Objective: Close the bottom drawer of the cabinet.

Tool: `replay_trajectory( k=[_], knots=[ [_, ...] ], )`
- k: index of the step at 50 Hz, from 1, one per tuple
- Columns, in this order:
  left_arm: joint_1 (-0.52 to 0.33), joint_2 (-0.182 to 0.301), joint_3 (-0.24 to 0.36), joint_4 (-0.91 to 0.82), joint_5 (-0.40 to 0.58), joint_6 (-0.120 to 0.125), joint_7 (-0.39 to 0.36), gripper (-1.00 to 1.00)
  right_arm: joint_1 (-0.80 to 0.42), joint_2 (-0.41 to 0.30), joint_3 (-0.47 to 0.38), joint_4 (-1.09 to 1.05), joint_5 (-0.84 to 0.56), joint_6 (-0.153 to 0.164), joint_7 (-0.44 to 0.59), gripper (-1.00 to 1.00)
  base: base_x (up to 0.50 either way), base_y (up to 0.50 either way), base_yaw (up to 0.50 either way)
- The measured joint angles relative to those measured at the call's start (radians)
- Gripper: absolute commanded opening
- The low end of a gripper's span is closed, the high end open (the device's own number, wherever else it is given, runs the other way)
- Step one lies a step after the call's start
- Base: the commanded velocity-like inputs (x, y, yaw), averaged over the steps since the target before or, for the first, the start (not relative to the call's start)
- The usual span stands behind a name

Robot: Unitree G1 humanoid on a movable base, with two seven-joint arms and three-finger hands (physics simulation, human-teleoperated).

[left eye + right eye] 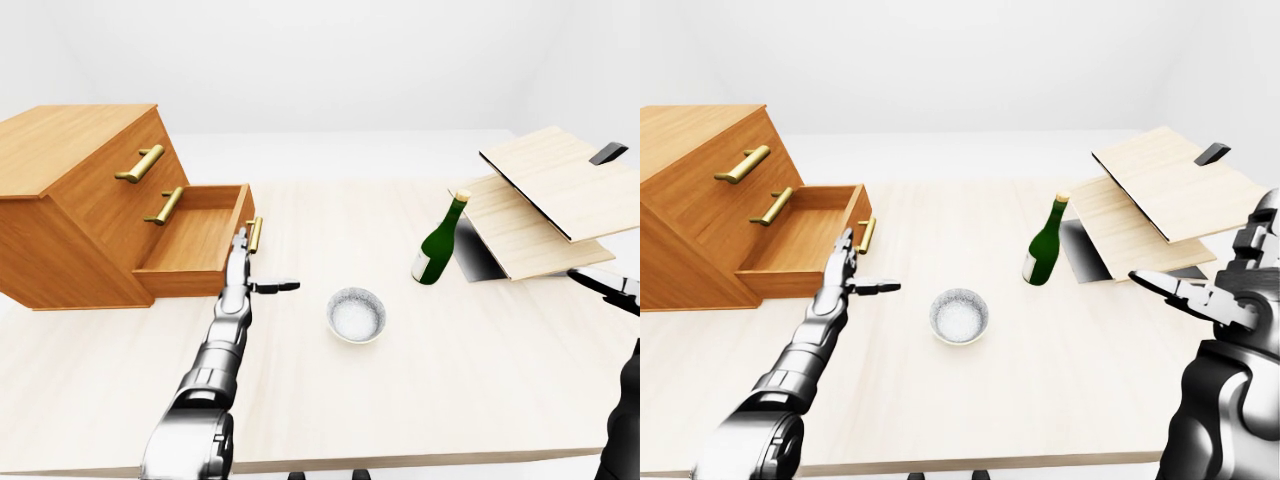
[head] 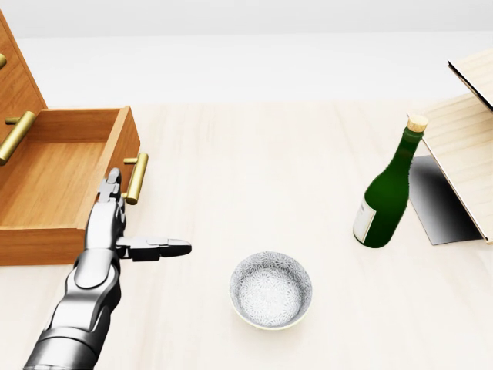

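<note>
I take the bowl [image 2: 271,289] as my landmark; it sits on the pale table [image 1: 450,400], low in the head view, white and speckled inside.

Nearest to me, my left arm reaches in from the lower left of the bowl. My left hand [image 2: 123,223] is spread flat, holding nothing: two fingers [image 2: 112,183] point up toward the drawer and the thumb juts sideways toward the bowl. The fingertips are right at the brass handle [image 2: 136,178] on the drawer's face; I cannot tell if they touch it.

My right hand [image 1: 1215,295] hangs well to the right of the bowl in the right-eye view, fingers splayed and holding nothing, above the table.

Up and to the right of the bowl stands a green bottle [image 2: 387,193] with a cork stopper, upright, apart from the bowl.

Up and to the left of the bowl is the bottom drawer [image 1: 195,245], pulled well out and standing open. It belongs to the wooden cabinet [image 1: 70,190], which lies further left; two more brass handles show on its slanted face above the drawer.

Farthest right of the bowl, just past the bottle, pale wooden boards [image 1: 545,205] lie stacked at a tilt, with a dark shadow beneath.
</note>
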Motion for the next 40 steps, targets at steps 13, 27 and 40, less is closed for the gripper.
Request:
replay_trajectory(
  k=[13,27,40],
  knots=[
    [-0.084,0.014,0.01,0.241,0.002,0.0,-0.006,1.0,-0.002,-0.001,0.003,0.003,0.0,0.0,0.002,1.0,0.0,0.0,0.0],
    [-0.102,0.022,0.019,0.321,0.0,0.0,-0.01,1.0,-0.001,0.001,0.006,0.005,-0.001,0.0,0.004,1.0,0.0,0.0,0.0],
    [-0.11,0.036,0.029,0.326,-0.025,0.0,-0.008,1.0,0.0,0.003,0.009,0.009,-0.005,0.0,0.008,1.0,0.0,0.0,0.0]
  ],
)
